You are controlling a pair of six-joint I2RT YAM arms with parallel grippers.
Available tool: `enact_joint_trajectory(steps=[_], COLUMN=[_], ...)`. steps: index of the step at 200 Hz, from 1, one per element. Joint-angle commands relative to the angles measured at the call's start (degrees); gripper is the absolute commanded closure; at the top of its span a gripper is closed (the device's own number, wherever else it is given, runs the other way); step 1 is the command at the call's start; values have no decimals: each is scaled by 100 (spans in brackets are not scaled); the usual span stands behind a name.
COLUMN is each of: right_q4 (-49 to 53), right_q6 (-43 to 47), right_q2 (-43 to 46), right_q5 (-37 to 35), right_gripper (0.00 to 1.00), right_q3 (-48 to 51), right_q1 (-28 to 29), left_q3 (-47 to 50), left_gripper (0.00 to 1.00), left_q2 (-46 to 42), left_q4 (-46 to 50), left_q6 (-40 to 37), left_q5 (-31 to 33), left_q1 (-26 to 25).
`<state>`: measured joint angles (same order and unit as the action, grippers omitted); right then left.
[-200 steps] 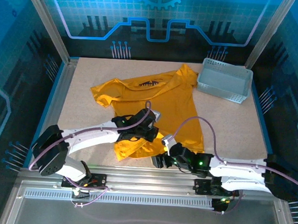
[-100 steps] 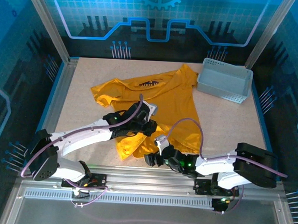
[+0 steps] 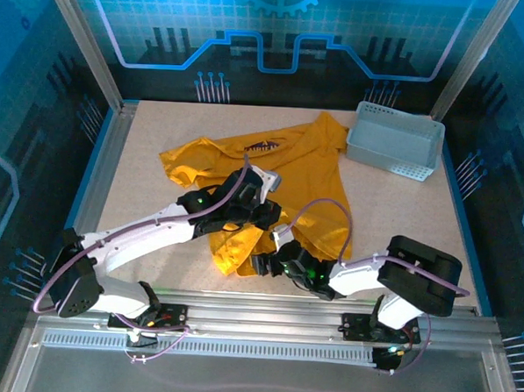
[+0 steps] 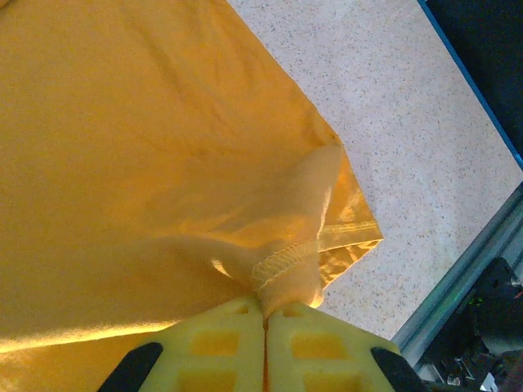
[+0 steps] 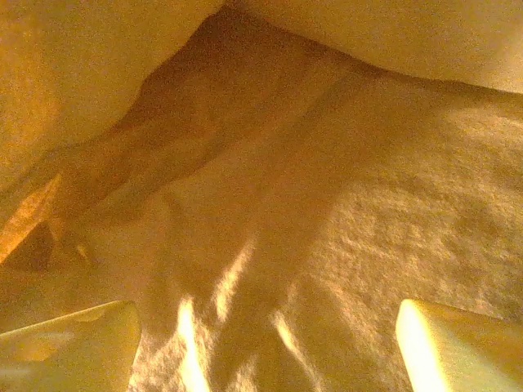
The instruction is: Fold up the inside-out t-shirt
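Mustard t-shirt (image 3: 307,176), hem clamped in closed left end effector (image 4: 264,309); right end effector (image 5: 265,335) spread wide, fabric directly ahead.

White arms (image 3: 146,234) (purple cables (image 3: 325,202))

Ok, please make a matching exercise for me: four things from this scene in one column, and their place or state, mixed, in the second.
1. left end effector
2. right end effector
3. mustard-yellow t-shirt
4. perforated plastic basket

a. far right corner of the table
b. open, yellow fabric in front
c. shut on the t-shirt's hem
d. spread over the table's middle

Pairs: 1-c, 2-b, 3-d, 4-a.
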<state>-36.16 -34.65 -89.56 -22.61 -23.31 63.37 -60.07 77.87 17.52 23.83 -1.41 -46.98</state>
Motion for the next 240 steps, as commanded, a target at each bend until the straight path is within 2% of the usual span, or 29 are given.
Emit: enact_joint_trajectory(steps=[1, 27, 109, 130, 186, 201, 240], right_q4=[-386, -541, -1268, -1235, -1051, -1077, -879], right_q6=[-99, 7, 754, 742, 462, 543, 693], right_q2=[-196, -445, -1297, -1427, -1918, -2100, -2396], right_q5=[-284, -368, -1774, -2197, -2189, -2270, -3076], right_gripper=[17, 17, 16, 15, 15, 15, 15], right_q3=[-104, -228, -749, -940, -1694, -1884, -2181], right_q1=[-149, -252, -248, -335, -802, -771, -590], left_q3=[-256, -294, -546, -614, -762, -799, -905], left_gripper=[92, 92, 93, 93, 94, 94, 93], left_q2=[-200, -289, -342, -354, -411, -439, -395], left_q4=[91, 107, 158, 173, 153, 113, 124], left_q6=[-98, -116, 69, 92, 156, 208, 284], left_q5=[-166, -169, -362, -396, -603, -644, -659], left_q1=[48, 48, 44, 49, 40, 35, 35])
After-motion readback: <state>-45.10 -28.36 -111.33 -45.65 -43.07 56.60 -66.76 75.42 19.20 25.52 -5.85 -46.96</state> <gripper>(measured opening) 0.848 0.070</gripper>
